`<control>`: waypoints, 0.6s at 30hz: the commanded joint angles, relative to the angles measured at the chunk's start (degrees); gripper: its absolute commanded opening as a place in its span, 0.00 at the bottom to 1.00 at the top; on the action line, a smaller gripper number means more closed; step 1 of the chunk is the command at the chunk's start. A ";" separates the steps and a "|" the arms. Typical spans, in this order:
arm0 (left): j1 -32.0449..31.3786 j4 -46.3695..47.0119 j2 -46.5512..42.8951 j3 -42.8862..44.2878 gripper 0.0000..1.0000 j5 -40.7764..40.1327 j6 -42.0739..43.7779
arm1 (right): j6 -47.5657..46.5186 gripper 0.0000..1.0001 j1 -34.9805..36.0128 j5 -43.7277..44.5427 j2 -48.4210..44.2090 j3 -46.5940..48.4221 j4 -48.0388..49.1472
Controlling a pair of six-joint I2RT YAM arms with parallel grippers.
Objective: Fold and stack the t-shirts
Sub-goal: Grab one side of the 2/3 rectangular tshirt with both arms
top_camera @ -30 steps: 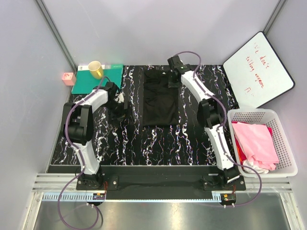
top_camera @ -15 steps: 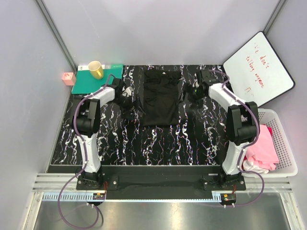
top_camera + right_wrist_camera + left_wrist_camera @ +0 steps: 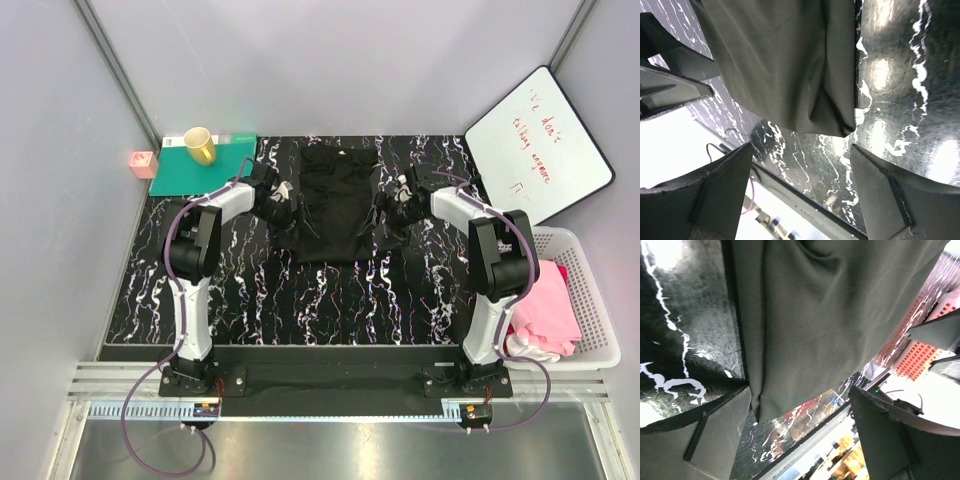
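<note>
Shirt [image 3: 335, 205]: your left gripper [image 3: 281, 197] at one long edge, right gripper [image 3: 393, 203] at opposite edge, both spread wide, empty.

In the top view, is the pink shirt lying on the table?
No, the pink shirt lies inside the basket at the right.

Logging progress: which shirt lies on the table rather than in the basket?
The black shirt, flat at the middle of the table. The pink shirt and white shirt sit bunched in the basket at the right.
</note>
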 commanded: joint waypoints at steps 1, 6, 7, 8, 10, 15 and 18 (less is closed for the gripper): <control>-0.23 0.80 2.53 -3.05 0.88 -5.10 -1.00 | 1.86 0.84 0.00 -4.56 2.61 -1.17 -0.15; -0.23 0.28 0.77 -6.74 0.93 -9.31 -1.97 | 0.81 0.83 0.08 -3.07 3.49 -1.43 -3.32; -0.23 0.28 0.16 -7.09 0.93 -9.93 -2.06 | 0.63 0.83 0.00 -2.98 3.58 -1.61 -3.32; -0.23 0.28 -0.20 -7.96 0.94 -10.55 -2.06 | 0.37 0.83 0.00 -2.81 3.67 -1.78 -3.59; -0.23 -0.07 -0.72 -8.15 0.94 -11.60 -1.54 | 0.02 0.83 0.08 -2.81 4.37 -2.13 -3.76; -0.23 -0.52 -2.40 -9.82 0.90 -12.84 -1.18 | -0.33 0.82 0.08 -2.72 6.83 -2.05 -3.33; -0.40 -0.87 -1.61 -10.43 0.84 -12.31 -1.00 | -0.33 0.80 0.17 -2.98 8.15 -1.09 -2.89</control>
